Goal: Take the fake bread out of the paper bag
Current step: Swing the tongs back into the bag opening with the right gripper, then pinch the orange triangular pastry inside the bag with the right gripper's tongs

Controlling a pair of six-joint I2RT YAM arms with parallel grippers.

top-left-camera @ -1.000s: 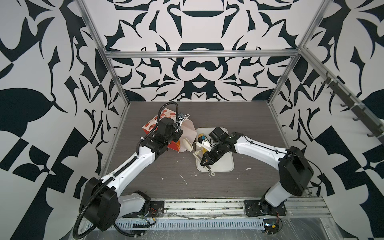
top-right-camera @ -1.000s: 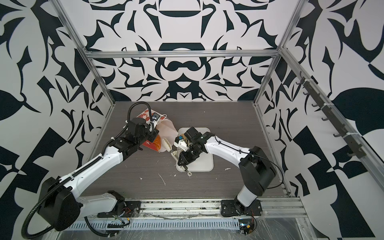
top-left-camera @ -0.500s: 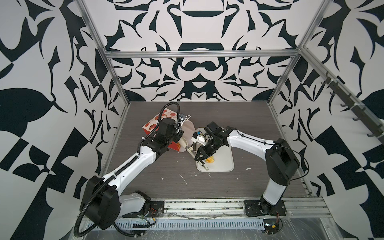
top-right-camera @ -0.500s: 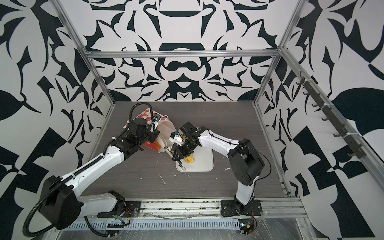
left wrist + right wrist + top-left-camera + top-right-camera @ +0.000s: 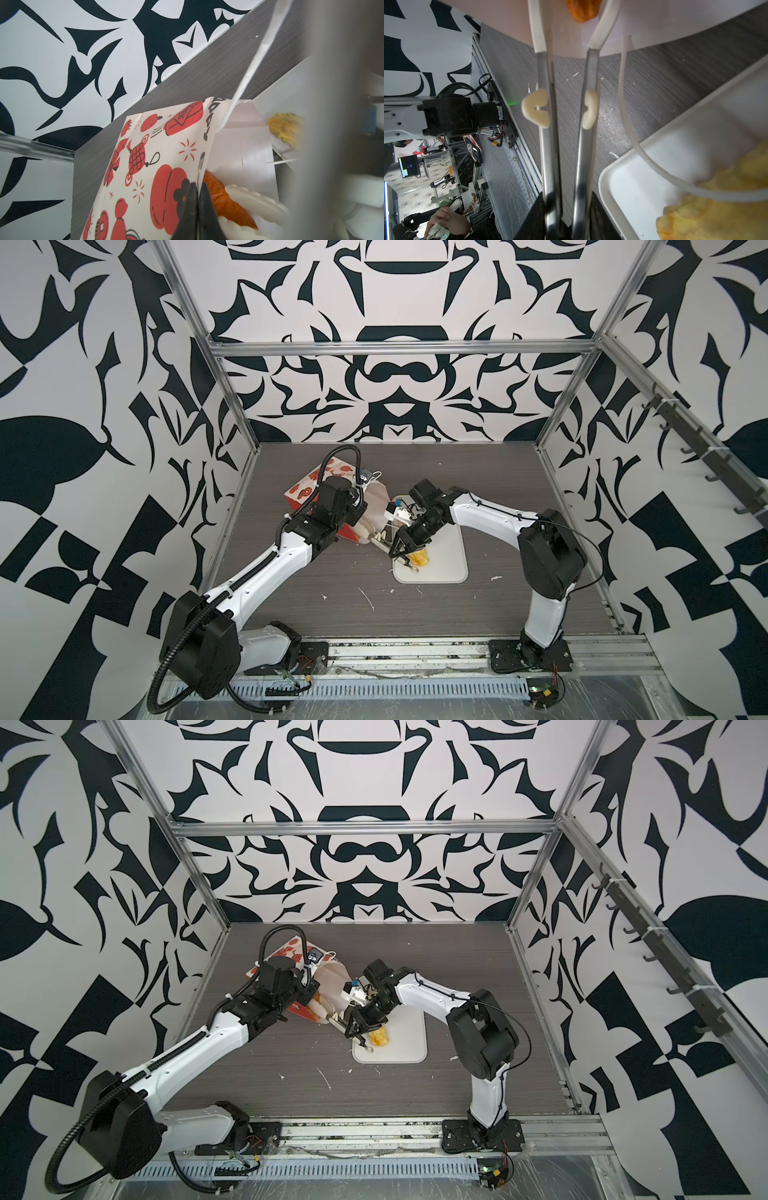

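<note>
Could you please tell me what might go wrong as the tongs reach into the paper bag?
1. The tongs straddle the orange pastry with their tips apart; being glossy, it may slip when squeezed.
2. The left tool pinches only the edge of the paper bag, so a pull could tear or free it.
3. The white cord loops beside the tongs and may snag.

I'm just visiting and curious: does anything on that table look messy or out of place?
Yes. The red-printed paper bag lies tipped on its side, not upright, its mouth edge pinched by the left pincer. Small white scraps litter the grey wood-grain table near the white rectangular tray.
</note>
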